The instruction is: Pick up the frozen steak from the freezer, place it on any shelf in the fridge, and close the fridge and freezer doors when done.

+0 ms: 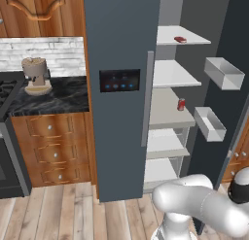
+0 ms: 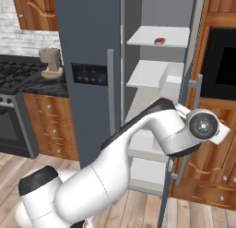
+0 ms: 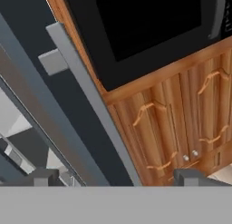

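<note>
My gripper sits nearest, its two dark finger tips spread wide apart with nothing between them. Just past them, in the hand view, the bar handle of the open fridge door runs slantwise across the picture, its bracket standing out from the slate-grey face. The handle lies in the gap ahead of my tips; I cannot tell whether either tip touches it. Beyond the door edge are wooden cabinet doors and a black oven window, close behind the handle, so there is little room on that side.

From the right base view my arm reaches across the lower front of the fridge, with my wrist at the door's outer edge beside the handle. The freezer door, with its black panel, is closed. The fridge door stands open to the right, its two clear bins jutting into the opening.

Inside the fridge, a red can stands upright on the third shelf. Farthest and highest, the frozen steak lies flat on the top shelf, toward its right front. Its long axis runs roughly left to right in the left base view.
</note>
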